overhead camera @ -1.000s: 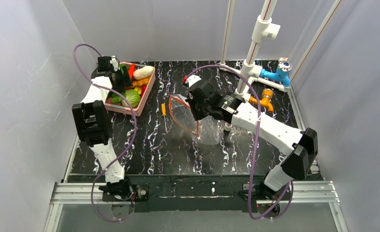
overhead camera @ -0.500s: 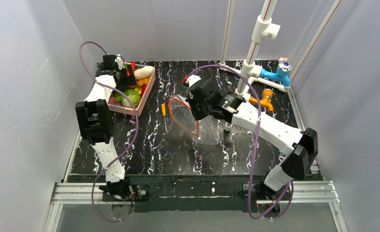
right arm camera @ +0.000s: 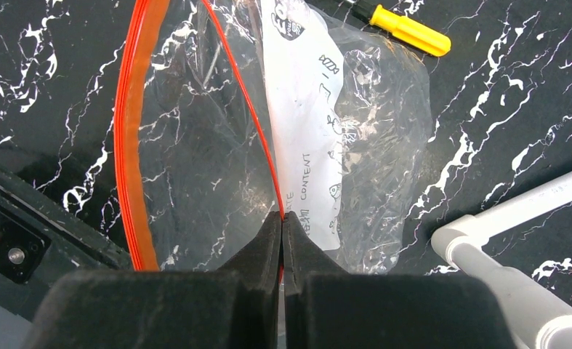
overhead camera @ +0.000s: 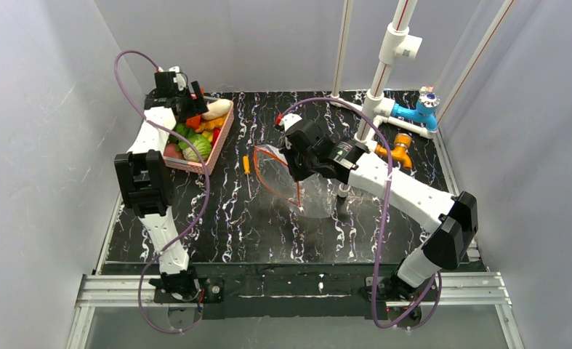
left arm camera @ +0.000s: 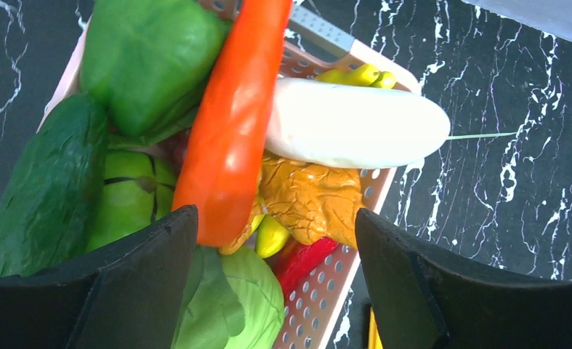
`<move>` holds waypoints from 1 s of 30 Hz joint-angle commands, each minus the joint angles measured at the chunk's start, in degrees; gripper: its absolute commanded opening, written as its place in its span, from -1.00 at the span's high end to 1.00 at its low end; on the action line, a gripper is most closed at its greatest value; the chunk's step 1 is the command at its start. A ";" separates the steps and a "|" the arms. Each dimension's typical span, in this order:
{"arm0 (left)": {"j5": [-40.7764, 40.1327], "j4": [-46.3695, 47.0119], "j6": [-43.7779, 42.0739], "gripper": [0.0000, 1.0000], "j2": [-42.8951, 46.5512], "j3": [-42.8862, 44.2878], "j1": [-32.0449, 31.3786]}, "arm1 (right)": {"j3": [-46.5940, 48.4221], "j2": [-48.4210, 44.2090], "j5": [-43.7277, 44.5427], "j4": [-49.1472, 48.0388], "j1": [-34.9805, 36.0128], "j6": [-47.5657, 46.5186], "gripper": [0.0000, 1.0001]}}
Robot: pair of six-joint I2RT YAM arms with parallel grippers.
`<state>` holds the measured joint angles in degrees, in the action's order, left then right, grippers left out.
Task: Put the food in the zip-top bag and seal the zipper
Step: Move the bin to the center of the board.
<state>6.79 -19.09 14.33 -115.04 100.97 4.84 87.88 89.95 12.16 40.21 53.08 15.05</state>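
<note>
The food lies heaped in a pink basket (left arm camera: 333,283): a white radish (left arm camera: 355,123), a green cabbage (left arm camera: 250,305), a dark green cucumber (left arm camera: 43,189), a long orange-red piece (left arm camera: 232,123) and a crinkled orange piece (left arm camera: 312,200). My left gripper (left arm camera: 275,291) hangs wide open just above this heap, holding nothing. In the top view it is over the basket's far end (overhead camera: 188,109). My right gripper (right arm camera: 282,218) is shut on one orange-red zipper edge of the clear zip-top bag (right arm camera: 370,131). The bag's mouth gapes open, and the other zipper strip (right arm camera: 134,145) curves away on the left.
A yellow-handled screwdriver (overhead camera: 246,164) lies between the basket (overhead camera: 221,142) and the bag (overhead camera: 315,200). A white pipe stand (overhead camera: 381,80) with a blue fitting (overhead camera: 421,109) and an orange valve (overhead camera: 399,149) stands at the back right. A white pipe (right arm camera: 515,218) lies close beside the bag.
My left gripper has moved toward the far end of the basket, staying open. My right gripper and the bag have not moved.
</note>
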 commanded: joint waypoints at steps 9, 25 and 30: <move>-16.21 14.26 -17.16 -0.81 -4.51 -0.26 -12.22 | 2.57 0.34 -2.03 0.47 -0.87 0.67 0.97; -24.70 20.38 -27.92 -0.74 -7.72 2.69 -15.33 | 2.43 2.24 -3.67 1.37 -1.40 0.80 0.97; -24.97 20.51 -29.24 -0.71 -8.97 5.43 -15.31 | 2.98 2.51 -4.39 1.59 -1.41 0.94 0.97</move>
<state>-16.38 -0.19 -12.47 -125.54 102.26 -9.98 87.99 92.60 8.86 41.80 52.01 15.55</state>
